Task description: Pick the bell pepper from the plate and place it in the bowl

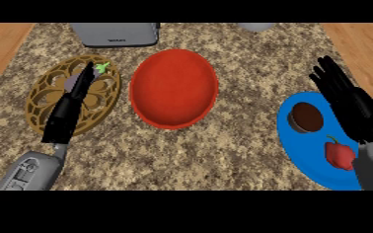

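Red bell pepper [339, 154] on blue plate [302, 145], just beside spread right robot hand [348, 101]

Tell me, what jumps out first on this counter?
The big red bowl in the middle grabs the eye first. At the right, a blue plate carries a red bell pepper and a brown cup-like thing, with the black right hand open above it. At the left, the left hand lies over a brown openwork trivet.
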